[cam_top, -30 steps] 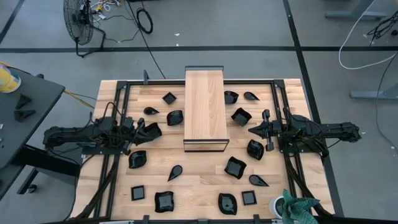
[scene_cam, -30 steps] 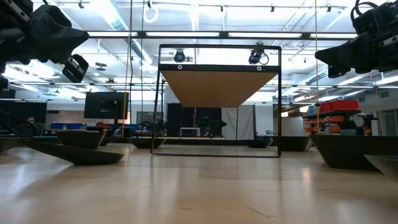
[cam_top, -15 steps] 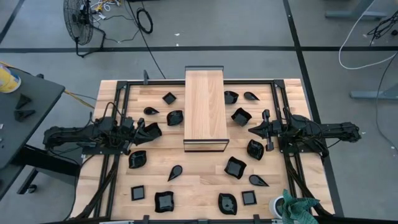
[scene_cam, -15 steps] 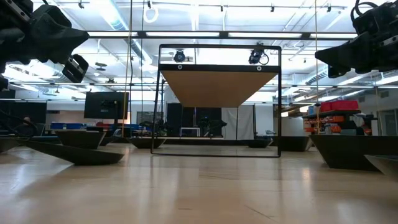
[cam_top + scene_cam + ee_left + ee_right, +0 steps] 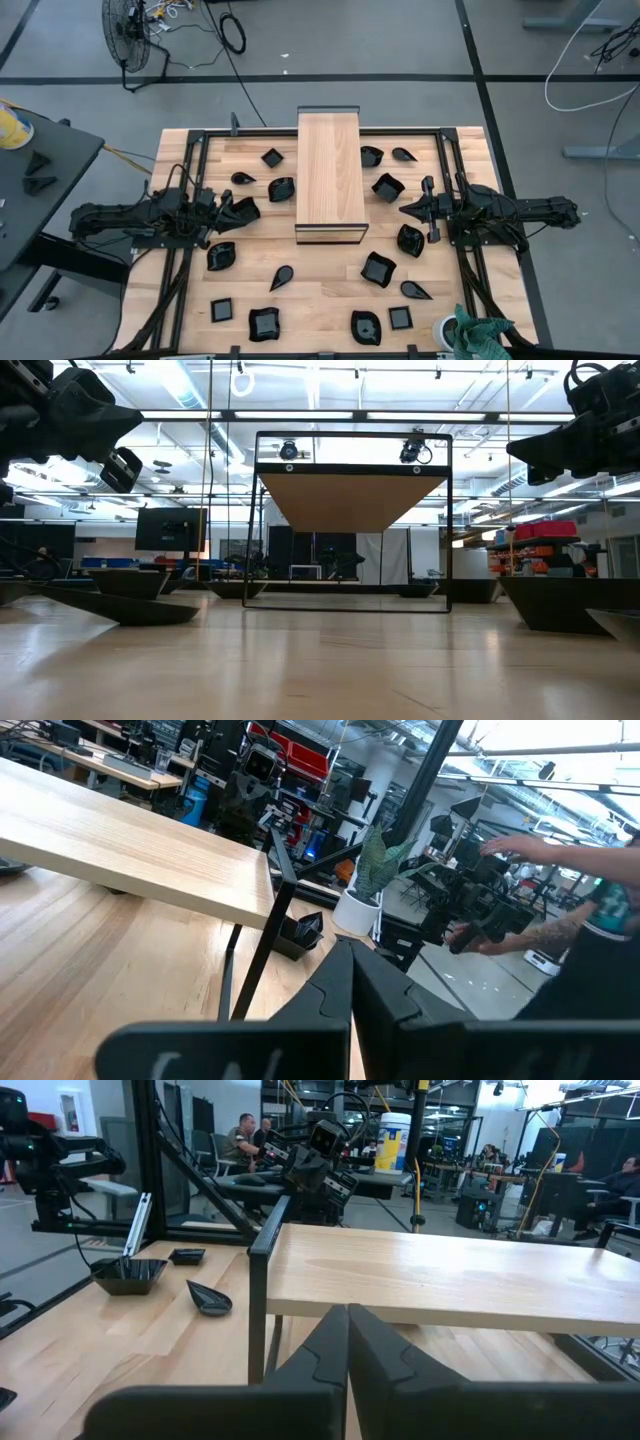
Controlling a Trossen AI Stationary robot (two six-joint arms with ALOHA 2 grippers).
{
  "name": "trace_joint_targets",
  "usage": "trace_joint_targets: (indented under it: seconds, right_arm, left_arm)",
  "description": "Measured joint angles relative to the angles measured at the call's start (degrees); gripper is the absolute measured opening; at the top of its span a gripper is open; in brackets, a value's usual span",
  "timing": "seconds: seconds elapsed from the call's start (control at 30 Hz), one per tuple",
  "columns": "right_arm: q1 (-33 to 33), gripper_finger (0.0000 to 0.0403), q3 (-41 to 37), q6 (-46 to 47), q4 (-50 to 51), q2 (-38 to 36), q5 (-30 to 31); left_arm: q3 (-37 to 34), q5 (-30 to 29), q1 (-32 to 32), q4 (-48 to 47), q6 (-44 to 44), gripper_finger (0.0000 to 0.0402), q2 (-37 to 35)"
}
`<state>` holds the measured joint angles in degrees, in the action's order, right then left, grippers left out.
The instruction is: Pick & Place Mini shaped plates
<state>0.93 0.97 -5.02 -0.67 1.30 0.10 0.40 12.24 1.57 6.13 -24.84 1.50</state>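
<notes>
Wooden tabletop (image 5: 330, 280) carries scattered mini shaped plates (image 5: 378, 269); left gripper (image 5: 226, 212) and right gripper (image 5: 407, 209) hover, jaws pressed together, seemingly empty.

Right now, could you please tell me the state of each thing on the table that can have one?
left hand: shut, empty, hovering left of the board.
right hand: shut, empty, hovering right of the board.
mini shaped plates: scattered on the table around the board, none held.
wooden board: raised on a dark frame, top bare.
</notes>
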Motion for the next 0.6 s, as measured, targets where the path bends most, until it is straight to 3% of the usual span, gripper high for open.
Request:
trace_joint_targets:
  seconds: [0.17, 0.43, 0.6]
  right_arm:
    - [0.0, 0.0010, 0.0, 0.2, -0.1, 0.0, 0.0]
    - [0.0, 0.0010, 0.3, 12.7, -6.4, 0.0, -0.1]
    - [0.0, 0.0010, 5.1, 11.7, -6.2, 0.0, -0.7]
  left_arm:
    - [0.0, 0.0, 0.0, 0.0, 0.0, 0.0003, 0.0]
    - [0.0, 0.0, 0.0, 0.0, 0.0, 0.0003, 0.0]
    - [0.0, 0.0, 0.0, 0.0, 0.0, 0.0003, 0.0]
